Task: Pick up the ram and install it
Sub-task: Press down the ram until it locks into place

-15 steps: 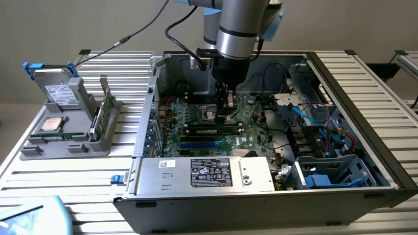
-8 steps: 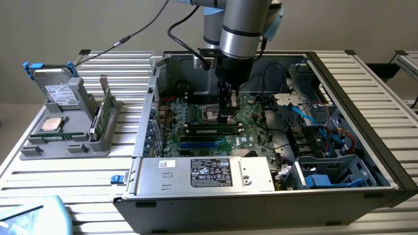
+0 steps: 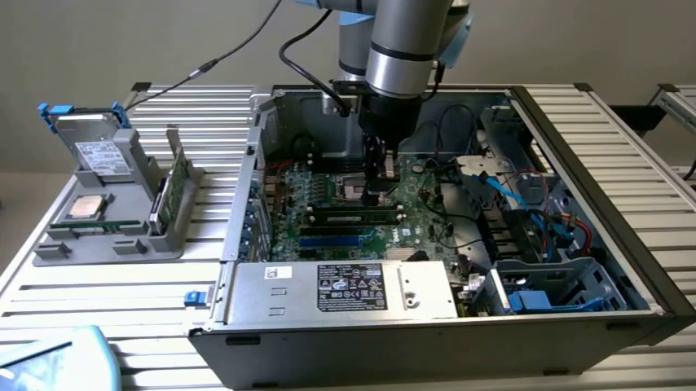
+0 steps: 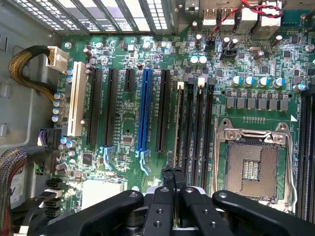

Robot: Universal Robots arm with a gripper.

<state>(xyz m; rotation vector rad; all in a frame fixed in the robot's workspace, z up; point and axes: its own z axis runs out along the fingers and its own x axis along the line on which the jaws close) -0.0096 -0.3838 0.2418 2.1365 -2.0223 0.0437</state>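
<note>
Reaching down into the open computer case (image 3: 609,155), the gripper (image 3: 374,194) hangs over the middle of the motherboard (image 3: 435,204), just above a long dark stick (image 3: 354,217) seated in one of the memory slots. In the wrist view the gripper (image 4: 172,173) has its two thin black fingertips (image 4: 167,173) pressed together with nothing between them, poised over the row of dark memory slots (image 4: 194,123) beside the bare processor socket (image 4: 252,167).

Inside the case, a silver power supply (image 3: 342,289) with a black label runs along the near edge, and a drive cage (image 3: 549,285) with blue clips fills the near corner toward the exterior view's right, with blue and red cables above it.

On the slatted tabletop (image 3: 109,285), toward the exterior view's left of the case, a grey holder tray (image 3: 65,248) carries four things: a boxy grey drive (image 3: 93,147) with blue tabs standing at its far end, a square silver processor chip (image 3: 87,207) lying flat in its middle, an expansion card with a metal bracket standing on edge along the tray's side nearest the case, and the ram, a thin green stick lying along the tray's near edge. Its chips and label are too small to make out.
</note>
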